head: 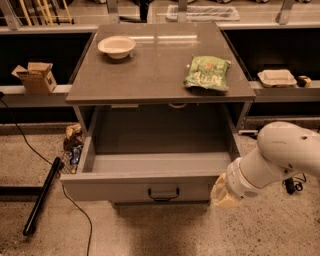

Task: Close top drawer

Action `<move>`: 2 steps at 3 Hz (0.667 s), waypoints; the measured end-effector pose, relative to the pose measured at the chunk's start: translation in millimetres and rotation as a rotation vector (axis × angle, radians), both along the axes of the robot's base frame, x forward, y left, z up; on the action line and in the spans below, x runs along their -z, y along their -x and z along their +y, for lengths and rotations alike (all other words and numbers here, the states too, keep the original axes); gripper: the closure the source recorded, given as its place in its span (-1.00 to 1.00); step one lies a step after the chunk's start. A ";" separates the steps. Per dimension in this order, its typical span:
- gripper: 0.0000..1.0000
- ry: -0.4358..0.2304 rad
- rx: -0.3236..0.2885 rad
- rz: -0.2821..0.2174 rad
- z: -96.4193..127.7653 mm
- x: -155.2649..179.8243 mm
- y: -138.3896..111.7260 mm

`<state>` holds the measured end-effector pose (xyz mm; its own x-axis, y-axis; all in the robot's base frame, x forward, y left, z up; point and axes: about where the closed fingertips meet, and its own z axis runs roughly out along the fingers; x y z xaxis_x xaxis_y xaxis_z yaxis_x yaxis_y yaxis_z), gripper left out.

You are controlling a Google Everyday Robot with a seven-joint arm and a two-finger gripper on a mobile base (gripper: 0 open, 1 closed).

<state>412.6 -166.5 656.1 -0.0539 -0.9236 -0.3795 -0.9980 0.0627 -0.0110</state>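
We log the cabinet [160,65] with its top drawer [115,189] pulled out in front, the gripper [222,192] low at the cabinet's front right – grip state we cannot tell – and green bag [207,73] and bowl [116,47] on the cabinet's top.

Floor [150,232]: speckled beige-grey stone finish, lit dimly and warmly. Cabinet top [150,75]: flat grey, showed a pale glare along its far edge. Left ledge [20,96]: low grey shelf before a dark recess, carried an open cardboard box [36,77]. Right ledge [295,90]: matching shelf, carried a white lidded container [276,77]. Black cable [20,136]: trailed from the left edge across the floor. Black pole [42,196]: lay on the floor left of the cabinet. Wooden sticks [35,10]: leaned at the top left. Gripper [220,192]: hung low at the right, just beside the cabinet's front
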 end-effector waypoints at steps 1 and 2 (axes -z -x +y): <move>1.00 -0.030 0.021 -0.004 -0.9 10.3 -13.0; 0.65 -0.032 0.021 -0.003 -0.7 11.3 -13.5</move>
<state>426.1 -167.2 644.8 -0.0725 -0.9097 -0.4089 -0.9964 0.0844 -0.0112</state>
